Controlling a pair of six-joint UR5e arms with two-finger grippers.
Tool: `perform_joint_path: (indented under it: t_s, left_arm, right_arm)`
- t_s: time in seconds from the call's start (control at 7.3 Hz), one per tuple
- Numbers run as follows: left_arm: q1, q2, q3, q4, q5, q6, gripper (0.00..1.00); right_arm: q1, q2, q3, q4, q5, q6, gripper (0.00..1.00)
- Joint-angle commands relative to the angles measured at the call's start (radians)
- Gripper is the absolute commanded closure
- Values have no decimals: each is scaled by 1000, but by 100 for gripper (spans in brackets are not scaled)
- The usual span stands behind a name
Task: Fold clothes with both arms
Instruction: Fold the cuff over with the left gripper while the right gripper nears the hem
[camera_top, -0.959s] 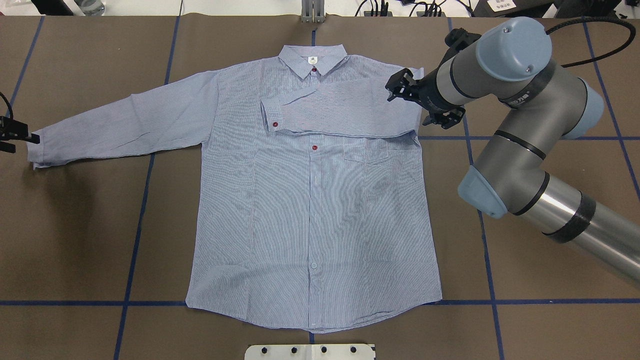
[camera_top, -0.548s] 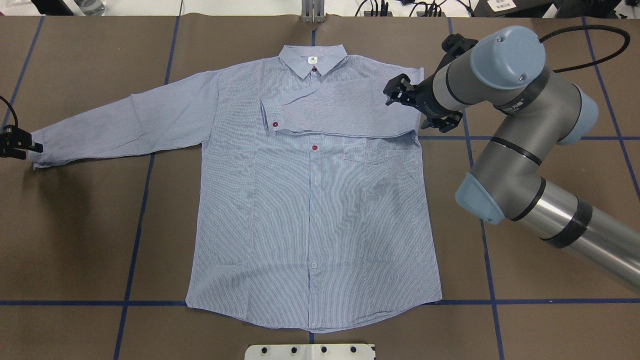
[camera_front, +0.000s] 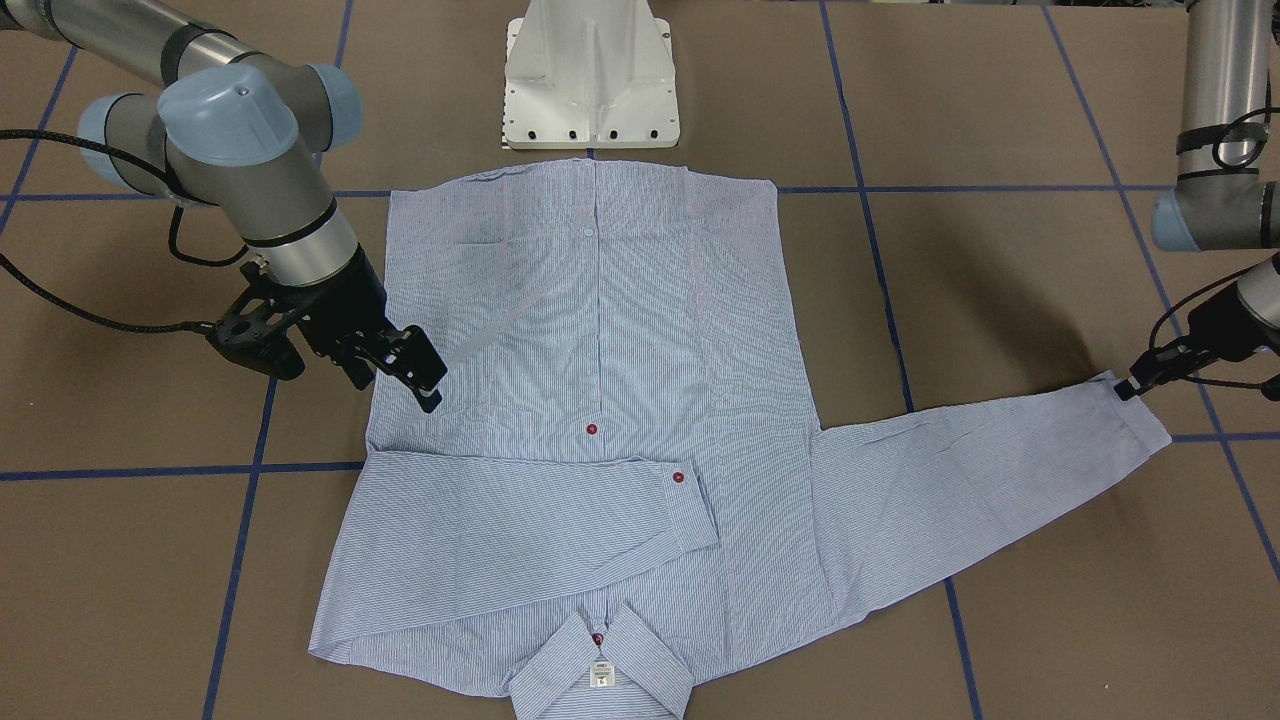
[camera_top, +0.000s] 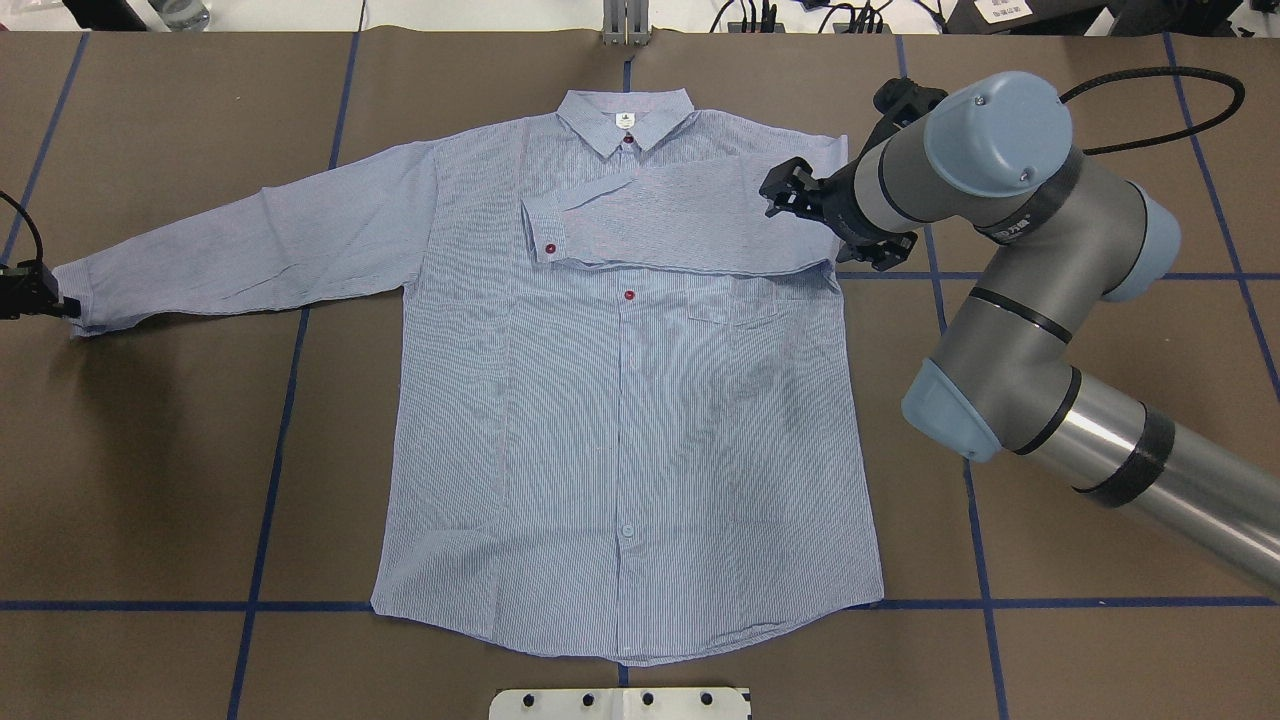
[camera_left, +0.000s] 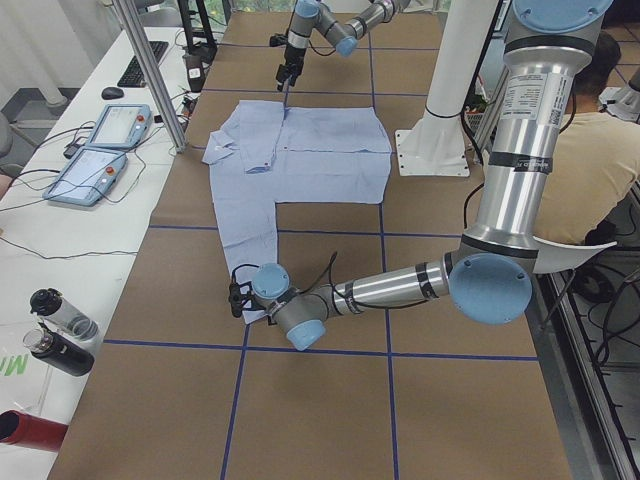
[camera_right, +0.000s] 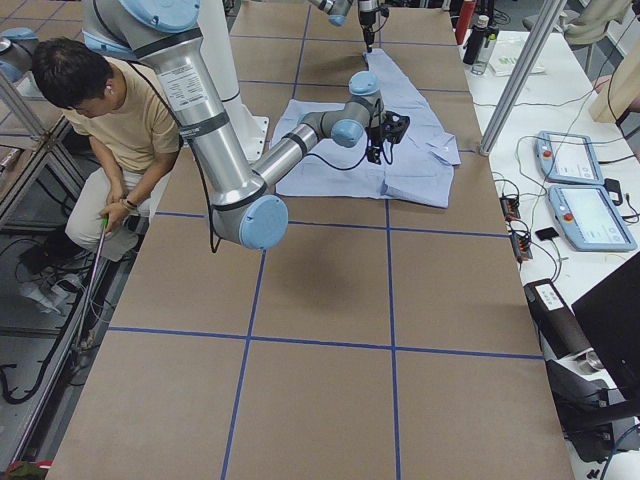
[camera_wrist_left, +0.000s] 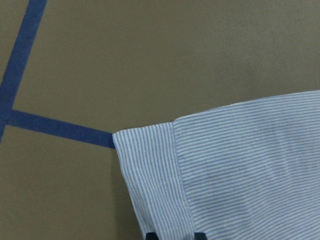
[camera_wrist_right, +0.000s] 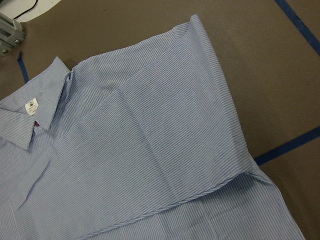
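Note:
The light blue striped shirt (camera_top: 620, 420) lies flat and front up, collar (camera_top: 625, 118) at the far side. One sleeve is folded across the chest (camera_top: 680, 215), (camera_wrist_right: 150, 150). The other sleeve (camera_top: 250, 250) stretches out to the left. My left gripper (camera_top: 62, 305) sits at that sleeve's cuff (camera_wrist_left: 150, 170). Its fingertips (camera_wrist_left: 151, 235) show a small gap with flat cloth between, and it is nearly closed. My right gripper (camera_top: 772, 197) is open and empty, above the shoulder end of the folded sleeve; it also shows in the front view (camera_front: 432, 385).
The white pedestal base (camera_front: 590, 80) stands at the shirt's hem side. Blue tape lines (camera_top: 280, 400) cross the brown table. A seated person (camera_right: 100, 110) is beside the table. Two pendants (camera_left: 100, 130) and bottles (camera_left: 60, 330) lie on the side bench.
My right gripper has barely moved, still over the folded sleeve. My left gripper has slid along the cuff's end toward the robot. The shirt has barely shifted.

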Motion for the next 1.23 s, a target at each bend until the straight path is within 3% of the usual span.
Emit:
perform_joint_path:
  t_s: [0.0,0.27,0.55,0.69,1.1]
  left_arm:
    - [-2,2,-56,10,-94,-7,100]
    - [-1,-84,-217,118,-131,-190,100]
    - [29,-316,-291,316,-116,-370,100]
    - [97,-407,-291,330,-66,-445,100]
    - [351,-618,-277,335,199,-526,100]
  right_arm:
    - [5,0,3,0,-2,-7,0]
    - [16,-29,23,-2,11,-56,1]
    - [25,-72,41,-2,13,-117,0]
    - [27,-86,41,2,13,-133,1]
    - [34,-118,42,11,16,-136,0]
